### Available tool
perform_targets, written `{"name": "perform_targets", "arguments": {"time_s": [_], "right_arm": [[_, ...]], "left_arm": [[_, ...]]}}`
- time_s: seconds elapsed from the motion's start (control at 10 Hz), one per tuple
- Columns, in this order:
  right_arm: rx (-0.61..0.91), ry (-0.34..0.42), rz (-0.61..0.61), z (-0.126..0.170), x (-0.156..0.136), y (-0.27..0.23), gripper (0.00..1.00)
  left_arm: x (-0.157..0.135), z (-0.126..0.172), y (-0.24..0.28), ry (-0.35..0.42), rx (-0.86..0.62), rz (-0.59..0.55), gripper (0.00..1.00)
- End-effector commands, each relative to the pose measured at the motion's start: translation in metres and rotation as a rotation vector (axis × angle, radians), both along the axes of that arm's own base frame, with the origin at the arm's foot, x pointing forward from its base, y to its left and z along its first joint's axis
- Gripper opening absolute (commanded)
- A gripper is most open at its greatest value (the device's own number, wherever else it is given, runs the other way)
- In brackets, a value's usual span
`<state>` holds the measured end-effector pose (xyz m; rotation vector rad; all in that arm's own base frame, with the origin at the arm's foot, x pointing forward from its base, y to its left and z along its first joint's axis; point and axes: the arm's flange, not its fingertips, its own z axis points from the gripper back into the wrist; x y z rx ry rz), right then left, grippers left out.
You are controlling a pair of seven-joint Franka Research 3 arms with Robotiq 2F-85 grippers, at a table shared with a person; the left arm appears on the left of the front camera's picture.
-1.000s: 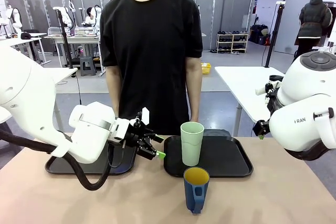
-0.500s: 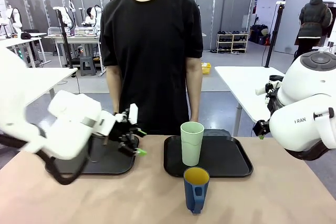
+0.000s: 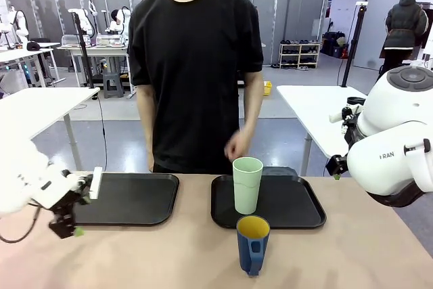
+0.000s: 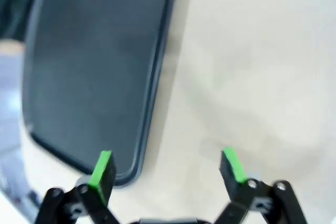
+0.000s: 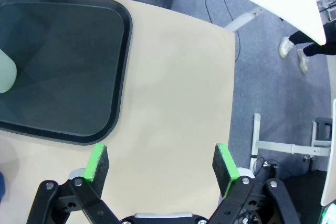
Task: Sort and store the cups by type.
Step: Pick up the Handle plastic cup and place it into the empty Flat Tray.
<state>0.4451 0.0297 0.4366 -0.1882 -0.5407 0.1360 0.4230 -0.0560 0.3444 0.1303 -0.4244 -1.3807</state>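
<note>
The pale green tumbler (image 3: 247, 184) stands upright at the front left of the right black tray (image 3: 298, 208). Its edge shows as a pale shape (image 5: 6, 74) in the right wrist view. In front of that tray, the dark blue mug (image 3: 253, 243) with yellow inside stands on the table, handle toward me. My left gripper (image 3: 71, 228) hangs low at the far left by the left black tray (image 3: 135, 201). It is open and holds nothing (image 4: 167, 167). My right gripper (image 5: 160, 162) is open over bare table to the right of the right tray (image 5: 63, 61).
A person in a black shirt stands at the far side of the table, one hand (image 3: 237, 145) raised just above and behind the tumbler. The left tray (image 4: 89, 66) carries nothing. Bare tabletop lies in front of the left tray. The table's right edge (image 5: 231, 77) is close to my right gripper.
My left arm has pulled back from over the left tray's right end to the table's far left, gripper open throughout. The person's hand has come up near the tumbler. The cups have not moved.
</note>
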Motion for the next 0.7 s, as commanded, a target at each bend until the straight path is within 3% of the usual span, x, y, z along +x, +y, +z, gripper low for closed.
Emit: {"name": "perform_targets", "arguments": {"time_s": [0.0,0.4,0.6], "right_arm": [[-0.009,-0.001,0.002,-0.001,0.0,0.001,1.0],[-0.009,-0.001,0.002,-0.001,0.0,0.001,1.0],[-0.009,-0.001,0.002,-0.001,0.0,0.001,1.0]], "left_arm": [[-0.032,0.057,0.001,0.093,0.056,0.088,1.0],[-0.039,0.074,0.03,0.172,0.073,0.047,1.0],[-0.037,0.074,0.04,0.177,0.059,0.038,1.0]]}}
